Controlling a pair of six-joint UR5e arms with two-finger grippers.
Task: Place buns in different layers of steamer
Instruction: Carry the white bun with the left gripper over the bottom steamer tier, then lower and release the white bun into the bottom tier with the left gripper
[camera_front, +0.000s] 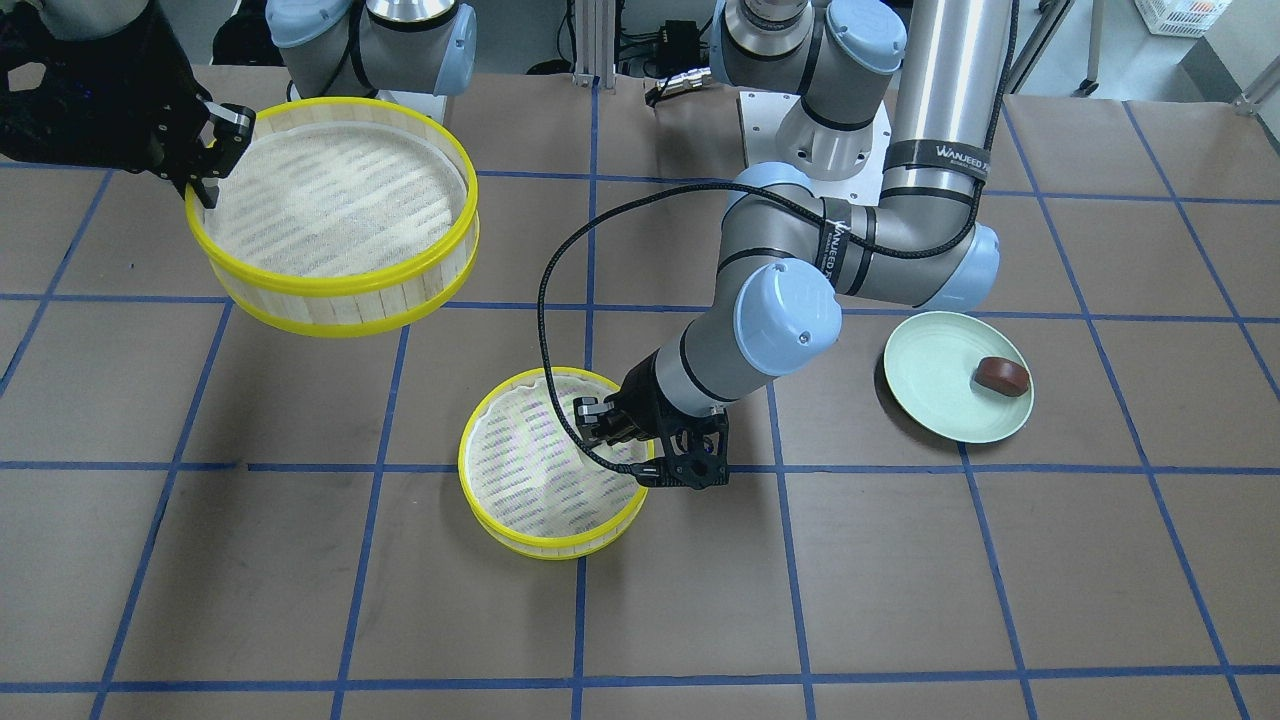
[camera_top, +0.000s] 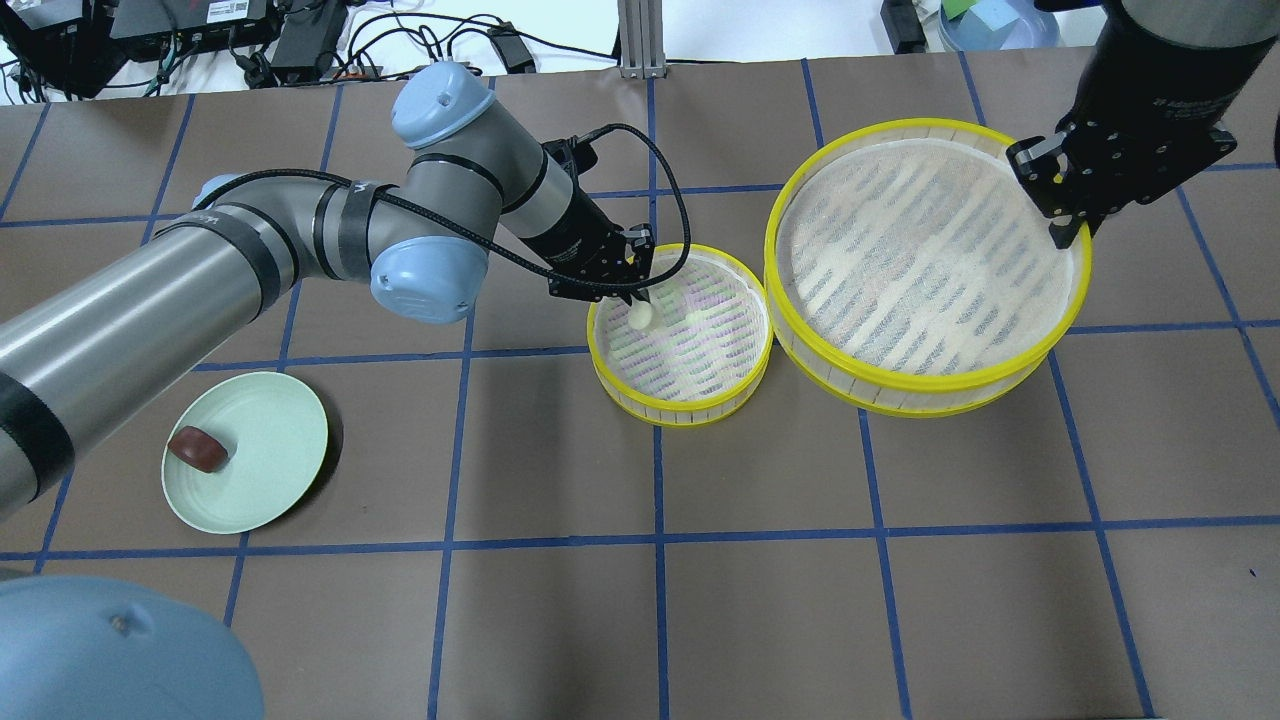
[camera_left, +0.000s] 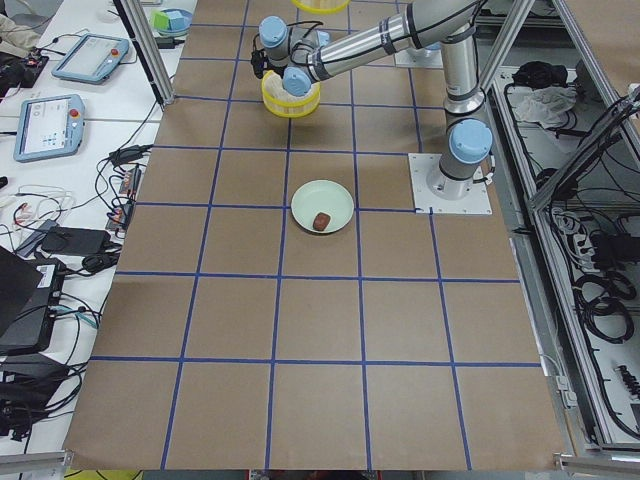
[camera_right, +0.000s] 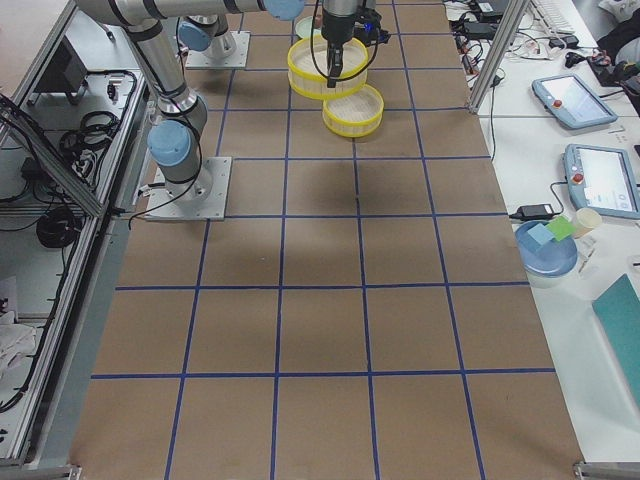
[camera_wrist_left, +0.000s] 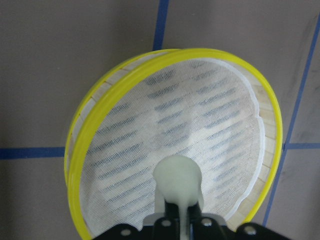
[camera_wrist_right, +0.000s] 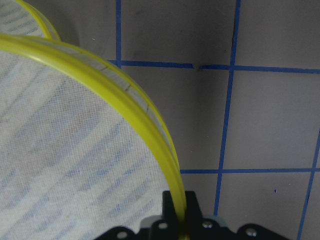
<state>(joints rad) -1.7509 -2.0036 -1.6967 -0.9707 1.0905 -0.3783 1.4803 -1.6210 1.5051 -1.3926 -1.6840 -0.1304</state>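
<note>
My left gripper (camera_top: 638, 300) is shut on the cream-white bun (camera_top: 640, 315) and holds it over the near-left part of the lower steamer tray (camera_top: 690, 412), which stands on the table. The left wrist view shows the bun (camera_wrist_left: 177, 180) between the fingers above the tray's cloth floor (camera_wrist_left: 200, 115). My right gripper (camera_top: 1065, 225) is shut on the yellow rim of the second steamer tray (camera_top: 900, 385) and holds it lifted above the table, empty. The reddish-brown bun (camera_top: 197, 448) lies on the pale green plate (camera_top: 270, 450) at the left.
The lifted tray (camera_front: 330, 290) hangs beside the lower tray (camera_front: 545, 545), with their rims close in the overhead view. The left arm (camera_top: 300, 240) reaches across the table between the plate and the trays. Brown table with a blue tape grid lies all around.
</note>
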